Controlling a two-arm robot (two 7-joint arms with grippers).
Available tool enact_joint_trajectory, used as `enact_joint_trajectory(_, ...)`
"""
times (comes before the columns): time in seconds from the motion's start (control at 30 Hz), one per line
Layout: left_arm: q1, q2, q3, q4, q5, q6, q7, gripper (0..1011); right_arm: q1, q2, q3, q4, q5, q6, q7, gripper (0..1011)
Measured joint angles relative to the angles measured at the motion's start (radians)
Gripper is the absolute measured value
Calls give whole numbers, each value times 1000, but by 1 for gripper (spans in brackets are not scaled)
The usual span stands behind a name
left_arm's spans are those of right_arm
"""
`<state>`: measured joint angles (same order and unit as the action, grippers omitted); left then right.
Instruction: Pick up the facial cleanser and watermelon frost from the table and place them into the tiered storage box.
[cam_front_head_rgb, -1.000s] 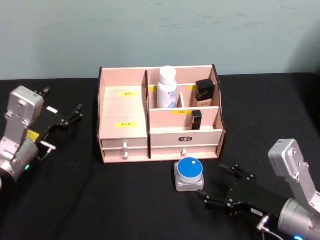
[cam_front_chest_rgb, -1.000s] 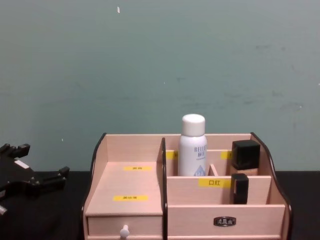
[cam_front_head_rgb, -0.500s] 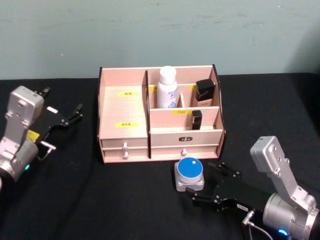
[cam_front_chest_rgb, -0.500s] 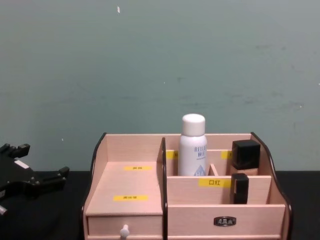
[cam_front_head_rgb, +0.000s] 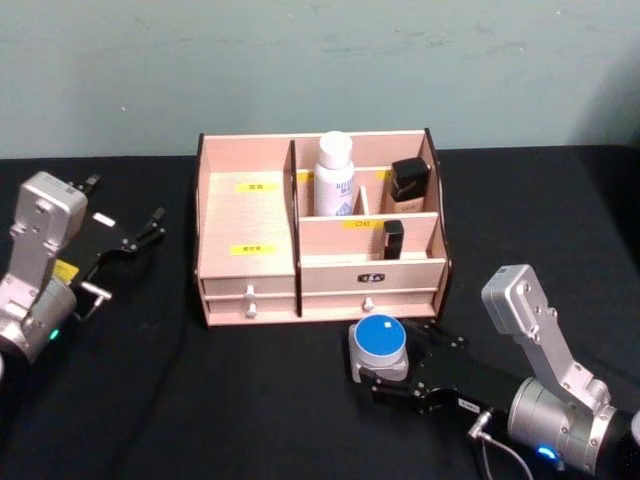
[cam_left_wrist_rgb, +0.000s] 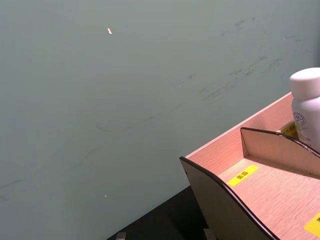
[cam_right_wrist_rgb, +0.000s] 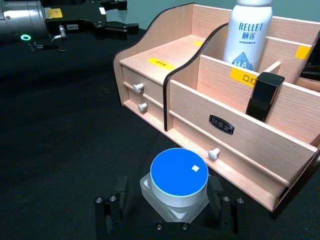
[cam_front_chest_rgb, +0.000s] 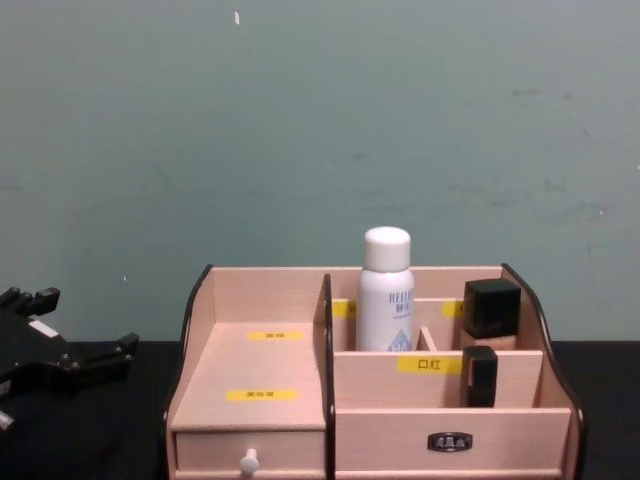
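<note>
The watermelon frost (cam_front_head_rgb: 379, 345), a squat clear jar with a round blue lid (cam_right_wrist_rgb: 179, 176), stands on the black table just in front of the tiered storage box (cam_front_head_rgb: 245, 215). My right gripper (cam_front_head_rgb: 405, 360) is open, one finger on each side of the jar (cam_right_wrist_rgb: 167, 215), with small gaps showing. The facial cleanser (cam_front_head_rgb: 335, 175), a white bottle marked RELLET (cam_right_wrist_rgb: 250, 32), stands upright in a rear compartment of the box (cam_front_chest_rgb: 260, 370). My left gripper (cam_front_head_rgb: 130, 235) hangs open and idle left of the box.
A black-capped bottle (cam_front_head_rgb: 408, 185) and a black lipstick (cam_front_head_rgb: 392, 238) stand in the box's right compartments. Two small drawers with white knobs (cam_right_wrist_rgb: 136, 88) face me. The box's left stepped shelf (cam_left_wrist_rgb: 270, 185) is bare. A green wall rises behind the table.
My right gripper has slid left along the table toward the blue-lidded jar, and its fingers now flank it. The left arm, jar and box have not moved.
</note>
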<state>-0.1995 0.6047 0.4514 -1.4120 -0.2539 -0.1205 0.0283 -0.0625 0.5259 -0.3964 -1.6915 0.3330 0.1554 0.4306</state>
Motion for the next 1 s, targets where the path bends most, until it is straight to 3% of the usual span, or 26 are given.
enact_joint_trajectory(1.0, 0, 0, 0, 0, 0, 0, 0, 1001, 28, -18, -16, 37, 2, -2, -6, 1002)
